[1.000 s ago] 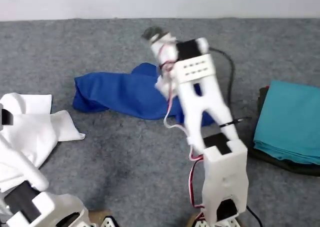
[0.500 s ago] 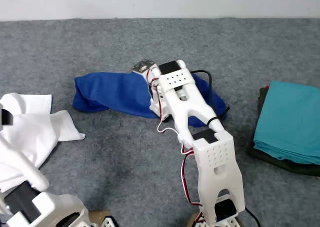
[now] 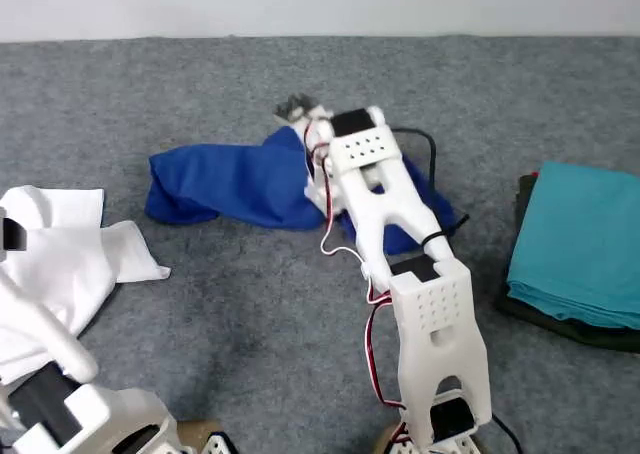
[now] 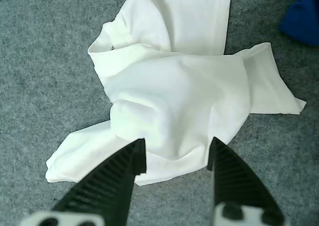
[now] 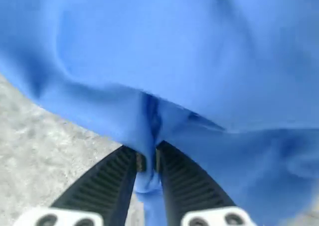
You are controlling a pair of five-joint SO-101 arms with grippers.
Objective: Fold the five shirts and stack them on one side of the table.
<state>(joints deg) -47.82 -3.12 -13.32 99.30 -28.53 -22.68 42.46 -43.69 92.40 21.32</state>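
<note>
The right gripper (image 5: 148, 160) was clamped tight on a pinched fold of the blue shirt (image 3: 225, 184), which lay crumpled in a long heap across the middle of the grey table (image 3: 250, 324), toward its far edge. The left gripper (image 4: 177, 145) hung with its jaws wide apart and nothing between them, above the rumpled white shirt (image 4: 174, 91) at the table's left side. At the right side sat a stack of folded shirts (image 3: 580, 239), a teal one uppermost.

Loose shirt (image 3: 60, 264) left; middle shirt (image 3: 225, 184) centre; stack (image 3: 580, 244) right.
</note>
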